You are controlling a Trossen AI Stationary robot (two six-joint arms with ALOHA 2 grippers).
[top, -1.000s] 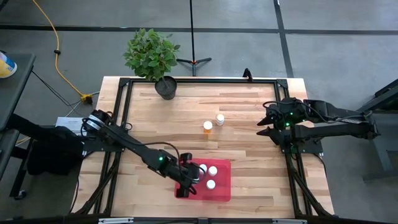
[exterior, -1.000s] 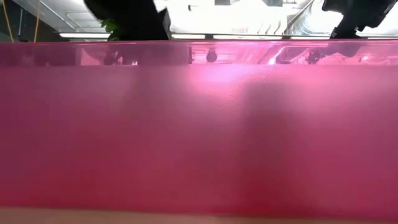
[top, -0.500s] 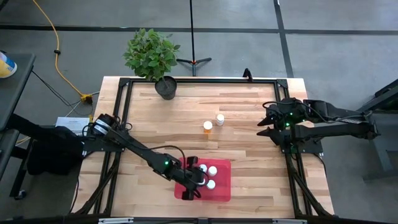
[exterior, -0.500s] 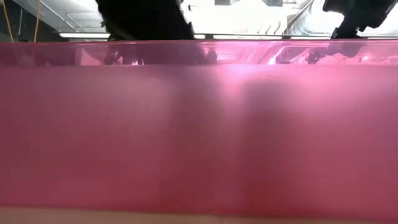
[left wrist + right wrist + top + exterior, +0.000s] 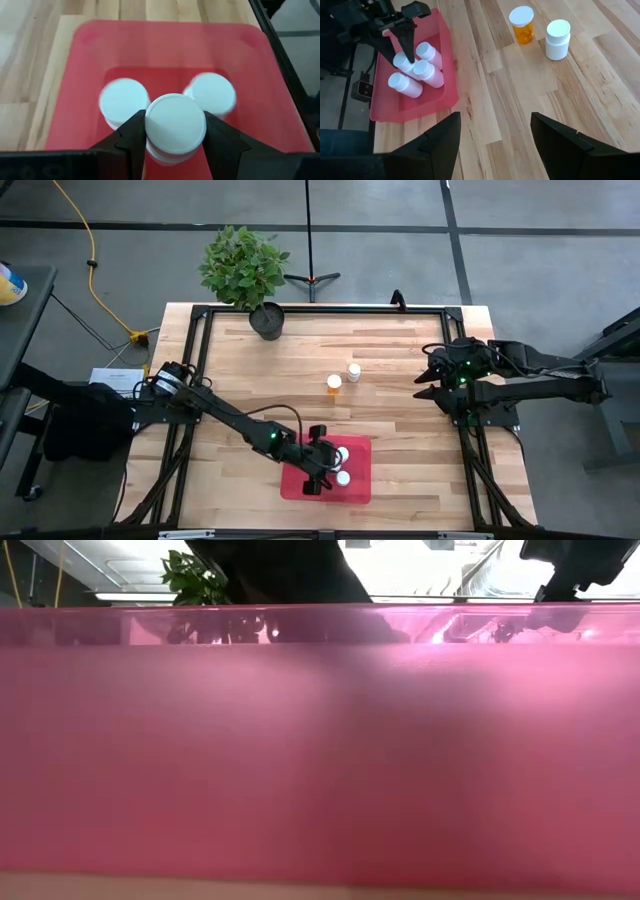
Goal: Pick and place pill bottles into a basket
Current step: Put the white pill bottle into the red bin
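Observation:
The red tray lies near the table's near edge; its wall fills the low view. My left gripper is over the tray, shut on a white-capped white bottle. Other white bottles stand beside it in the tray; the right wrist view shows three. An amber bottle and a white bottle stand on the table at mid-depth. My right gripper is open and empty at the right edge. My left gripper pinches the white bottle between its two fingers, one on each side just below the cap. The fingers come from above, slanting down. The bottle stays upright; whether its base rests on the tray, I cannot tell.
A dark plant pot stands at the table's far left. A black frame runs around the tabletop. Bare wood lies between the tray and the two loose bottles.
My left gripper has gone toward the table's right edge, from the tray's left part to its middle, next to the standing bottles. My right arm has kept still.

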